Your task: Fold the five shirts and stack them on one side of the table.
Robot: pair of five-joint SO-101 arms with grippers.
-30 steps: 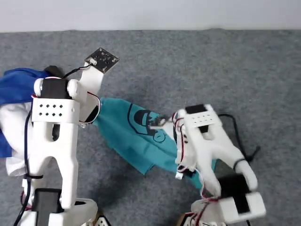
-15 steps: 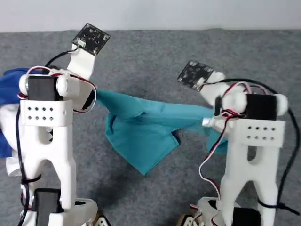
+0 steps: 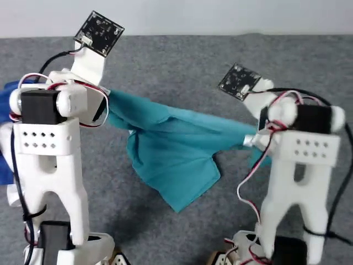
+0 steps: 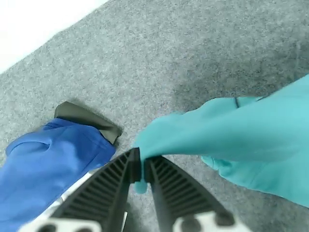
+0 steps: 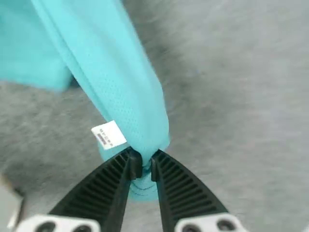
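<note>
A teal shirt [image 3: 171, 146] hangs stretched between my two grippers above the grey table, its lower part drooping toward the front. My left gripper [image 4: 141, 170] is shut on the shirt's left end [image 4: 193, 133]. My right gripper [image 5: 141, 166] is shut on the other end of the teal shirt [image 5: 116, 92], beside a small white label [image 5: 109, 134]. In the high view the left arm [image 3: 52, 138] stands at the left and the right arm [image 3: 298, 149] at the right, both raised.
A pile of other shirts lies at the table's left edge: a blue one [image 4: 43, 164] on top of white cloth [image 3: 8, 143], with a dark olive piece [image 4: 87, 118] beside it. Grey carpet-like tabletop [image 3: 220, 66] lies open at the back and right.
Both arms have lifted and drawn apart, pulling the teal shirt up off the table and stretching it out. The right arm swung from low over the shirt to upright at the right.
</note>
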